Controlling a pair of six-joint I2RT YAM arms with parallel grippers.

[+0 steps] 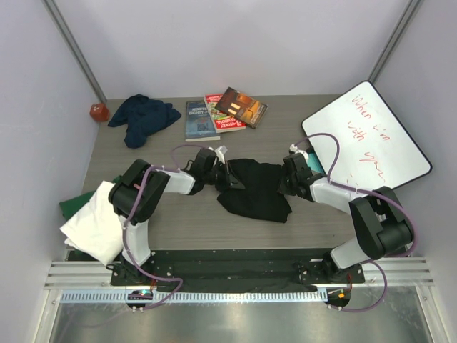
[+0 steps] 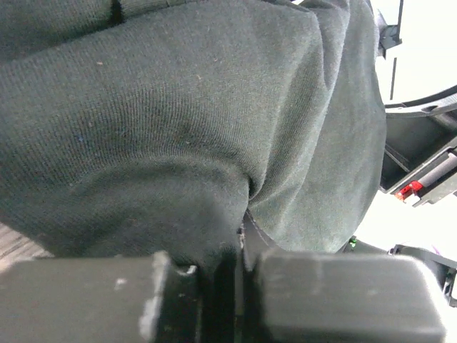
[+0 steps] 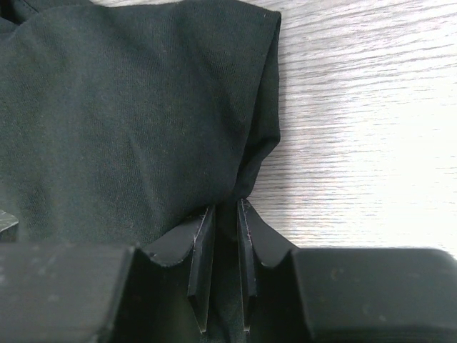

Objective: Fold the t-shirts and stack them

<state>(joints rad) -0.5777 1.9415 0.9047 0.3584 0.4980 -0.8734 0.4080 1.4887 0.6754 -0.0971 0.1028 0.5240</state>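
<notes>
Four shirts, one in the middle, three to the left
A black shirt (image 1: 253,189) lies bunched at centre; a navy shirt (image 1: 143,118) crumpled far left; a folded white shirt (image 1: 96,223) over a green shirt (image 1: 70,206) near left

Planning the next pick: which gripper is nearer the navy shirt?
Left. The left gripper sits front-right of the navy shirt; the right gripper is farther right, across the black shirt.

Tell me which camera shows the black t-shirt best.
The top external view: it shows the whole black t-shirt bunched on the table, held between the left gripper and the right gripper. The left wrist view shows only a pinched fold at close range; the right wrist view shows only one pinched edge.
</notes>
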